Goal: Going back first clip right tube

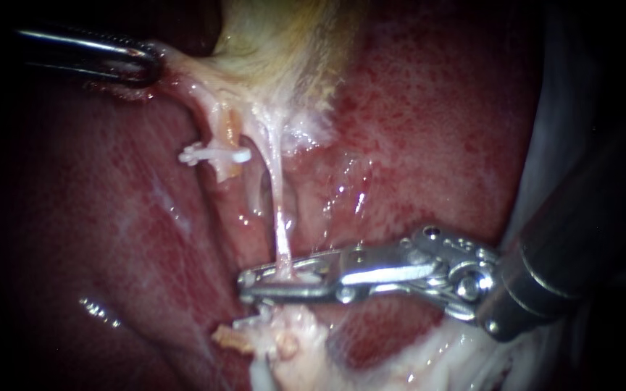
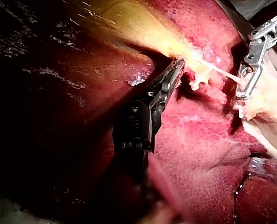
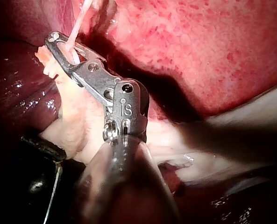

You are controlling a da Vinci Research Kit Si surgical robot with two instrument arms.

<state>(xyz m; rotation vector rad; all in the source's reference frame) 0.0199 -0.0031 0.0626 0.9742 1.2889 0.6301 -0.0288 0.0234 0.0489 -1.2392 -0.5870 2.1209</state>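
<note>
Pale right tube [image 1: 277,203] is clamped low down in the nearly closed pincer of the right instrument [image 1: 284,281]. Gallbladder [image 1: 284,51] edge is gripped by the left instrument [image 1: 143,61], pincer closed on it. White clip [image 1: 215,154] is seen across the left tube [image 1: 227,134].

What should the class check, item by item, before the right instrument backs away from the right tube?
1. The right instrument released from the right tube: not ok, its jaws are shut on the tube.
2. A clip seated on the right tube: cannot tell, the jaws cover that spot.
3. The white clip on the left tube: ok, it sits across the tube.
4. The left instrument holding the gallbladder: ok, its jaws are shut on the edge and the right tube is stretched taut.
5. The way back along the right instrument's shaft: ok, nothing crosses it over the liver.
</note>
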